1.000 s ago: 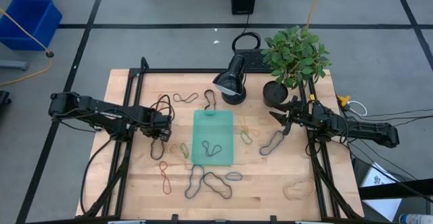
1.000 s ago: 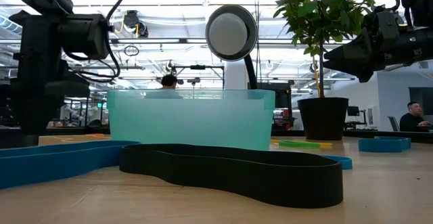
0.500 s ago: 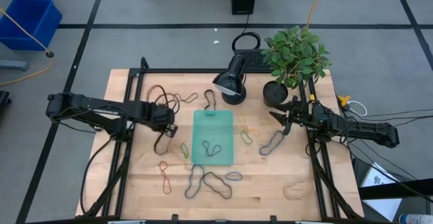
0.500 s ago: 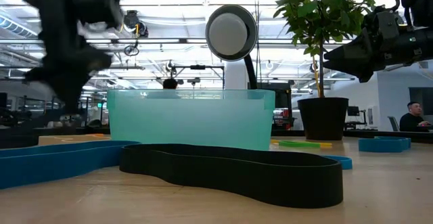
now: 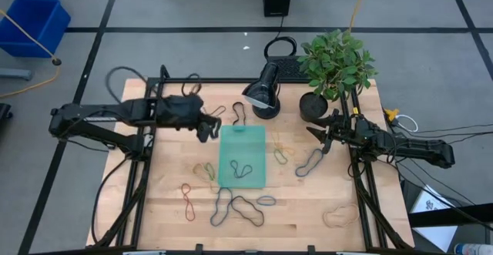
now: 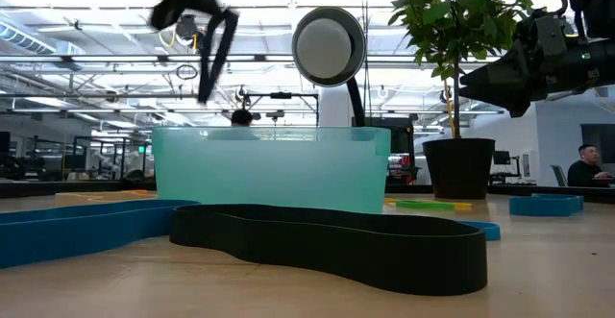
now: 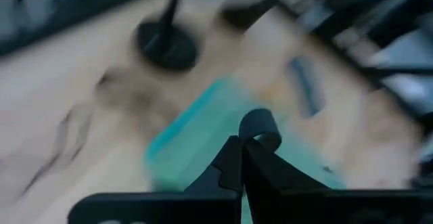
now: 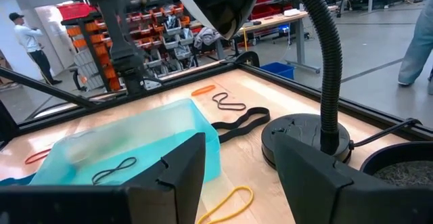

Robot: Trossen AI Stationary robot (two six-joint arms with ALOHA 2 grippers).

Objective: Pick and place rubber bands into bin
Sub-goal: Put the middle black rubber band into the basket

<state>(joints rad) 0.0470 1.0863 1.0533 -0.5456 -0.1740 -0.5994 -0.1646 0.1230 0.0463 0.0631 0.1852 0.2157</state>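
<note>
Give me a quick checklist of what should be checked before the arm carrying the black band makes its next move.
1. Left gripper shut on the black rubber band: ok, the band hangs from it.
2. Band lifted above the bin: ok in the low view.
3. Gripper directly over the bin: not ok, it is beside the bin's far left corner.
4. Bin has room: ok, only one band inside.
5. Right gripper clear of the bin: ok, open, near the plant pot.

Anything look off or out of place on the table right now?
Nothing damaged or spilled. The bin sits square with one black band inside; many rubber bands lie loose around it. The left gripper carries a black band; the right gripper waits, open.
</note>
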